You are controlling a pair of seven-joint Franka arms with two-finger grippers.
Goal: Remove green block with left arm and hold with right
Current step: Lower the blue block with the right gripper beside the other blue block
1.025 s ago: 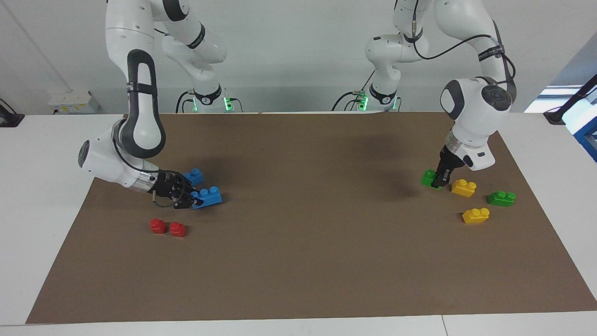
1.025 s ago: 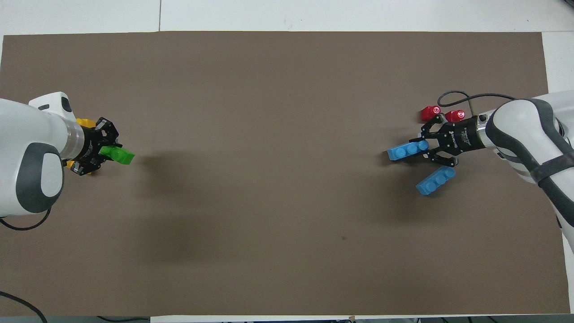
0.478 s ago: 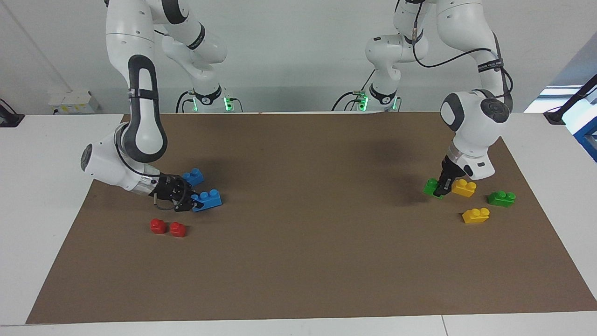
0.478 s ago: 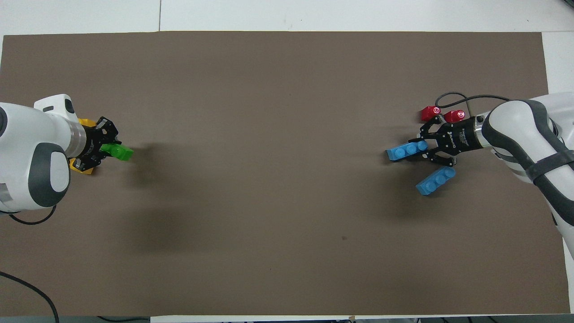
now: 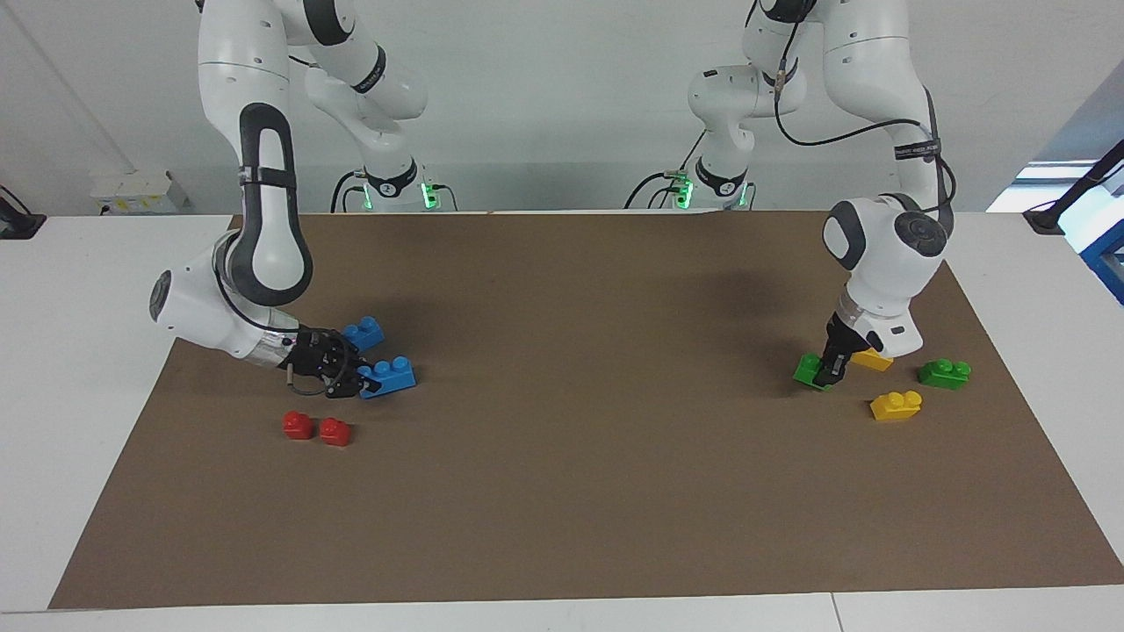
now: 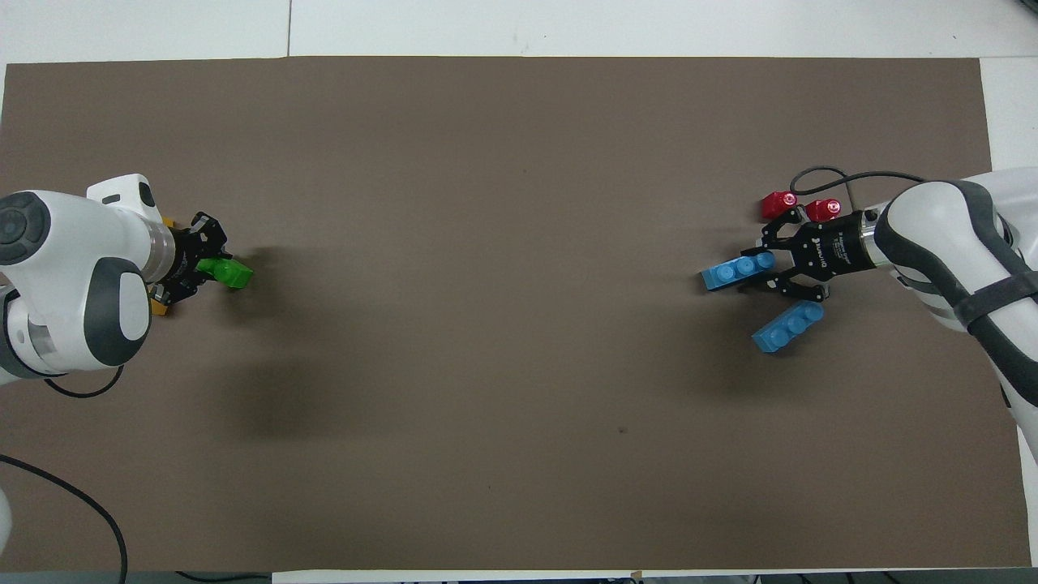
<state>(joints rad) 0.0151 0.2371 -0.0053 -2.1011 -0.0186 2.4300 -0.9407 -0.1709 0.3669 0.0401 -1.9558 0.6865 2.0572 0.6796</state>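
Our left claw point(image 5: 824, 376) is clamped on the green block point(image 5: 808, 369) at the worktop; our right claw point(image 5: 358, 379), well apart, grasps a blue brick point(image 5: 389, 376).

The left gripper point(image 5: 823, 376) has come down and set the green block point(image 5: 807, 369), pinched between its fingers, onto the mat point(image 5: 562, 491).

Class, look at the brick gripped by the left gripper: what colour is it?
Bright green, clearest in the overhead view.

A brown mat point(image 5: 562, 491) covers the white table point(image 5: 79, 351), bearing scattered bricks.
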